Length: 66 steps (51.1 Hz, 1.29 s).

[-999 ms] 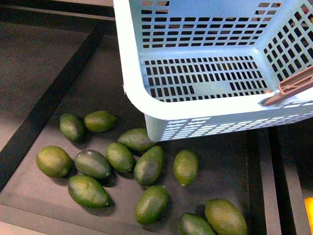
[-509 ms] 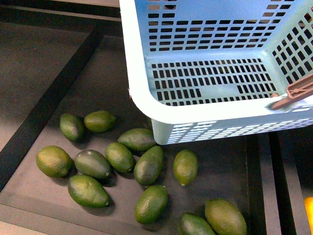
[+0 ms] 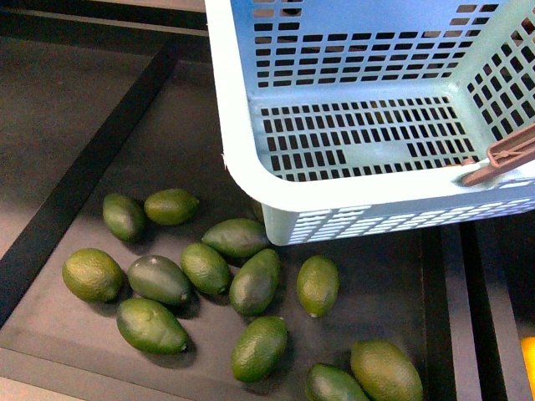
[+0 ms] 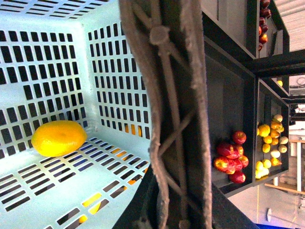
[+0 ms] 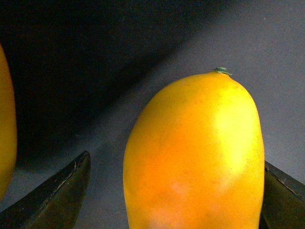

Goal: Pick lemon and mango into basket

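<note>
Dark matte tray (image 3: 376, 276) spread across front view. Basket (image 3: 230, 125) seen at 1 o'clock, partly covering tray, handle (image 3: 501, 154) laid across its rim. Green fruits (image 3: 255, 281) scattered at 7 o'clock. Mango (image 5: 195, 157) framed between fingers (image 5: 62, 195) of right gripper (image 5: 176, 160), jaws spread wide, nothing clamped. Lemon (image 4: 59, 138) lodged inside basket, on slotted floor beside wall. Left gripper closed on basket handle.

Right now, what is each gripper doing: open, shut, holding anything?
Left gripper: closed on the basket handle, fingers either side of it.
Right gripper: open, fingers either side of the mango, a gap on one side.
</note>
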Available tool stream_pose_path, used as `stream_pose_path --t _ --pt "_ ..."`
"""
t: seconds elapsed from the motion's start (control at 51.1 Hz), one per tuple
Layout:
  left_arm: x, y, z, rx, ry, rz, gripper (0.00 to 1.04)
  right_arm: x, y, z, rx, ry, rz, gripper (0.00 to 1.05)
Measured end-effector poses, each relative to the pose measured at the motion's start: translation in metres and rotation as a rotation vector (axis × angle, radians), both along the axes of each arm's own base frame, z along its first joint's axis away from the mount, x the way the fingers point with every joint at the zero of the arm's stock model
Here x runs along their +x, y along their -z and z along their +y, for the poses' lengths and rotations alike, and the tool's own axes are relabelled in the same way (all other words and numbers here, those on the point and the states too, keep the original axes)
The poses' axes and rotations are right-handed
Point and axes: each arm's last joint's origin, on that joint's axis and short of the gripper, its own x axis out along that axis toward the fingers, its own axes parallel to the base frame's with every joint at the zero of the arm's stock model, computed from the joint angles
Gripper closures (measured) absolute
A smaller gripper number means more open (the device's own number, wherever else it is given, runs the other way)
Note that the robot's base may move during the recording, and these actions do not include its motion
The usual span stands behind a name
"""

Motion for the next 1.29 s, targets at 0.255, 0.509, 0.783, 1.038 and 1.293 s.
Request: stream_pose_path --t 0.255,0.509,0.783,1.038,1.293 --pt "0.0 0.0 0.0 0.0 -0.001 0.0 0.98 0.003 0.007 -0.001 0.002 0.019 0.03 0.38" --pt "0.0 0.0 0.0 0.0 0.001 0.0 0.98 0.002 -0.008 -0.001 0.034 0.019 -0.03 0.41" --pt "0.0 0.0 0.0 0.0 0.0 0.0 0.98 -0.007 -0.103 0.001 0.039 0.027 -0.399 0.41" --pt "0.0 0.0 0.0 0.0 0.0 0.0 0.98 -0.019 -0.187 0.026 0.013 0.017 -0.696 0.41" --pt "0.0 0.0 0.0 0.0 0.0 0.0 0.98 -0.016 -0.267 0.083 -0.084 -0.135 -0.963 0.42"
